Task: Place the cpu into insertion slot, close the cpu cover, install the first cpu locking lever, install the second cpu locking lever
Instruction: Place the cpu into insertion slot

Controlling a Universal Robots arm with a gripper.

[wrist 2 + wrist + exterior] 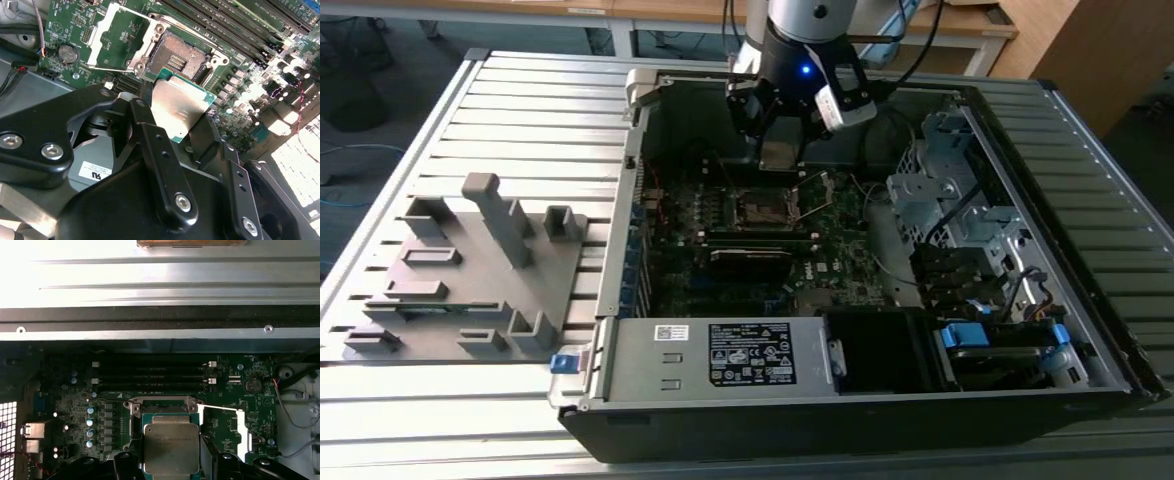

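Note:
My gripper (778, 148) is shut on the cpu (778, 155), a flat square chip with a dull metal top, over the back of the open computer case. In the second wrist view the cpu (180, 106) (171, 447) hangs tilted just above and beside the bare insertion slot (177, 56) (165, 409). A black finger (146, 120) presses one edge of the chip. The cpu cover (111, 36), a silvery frame with a large window, is swung open and lies back beside the slot. A thin locking lever (217, 407) stands released.
A grey power box (720, 355) with a white label sits at the case's front. A metal drive cage (961, 200) and cables fill the exterior view's right. A grey fixture (467, 270) rests on the slatted table. Memory slots (150, 375) run beside the socket.

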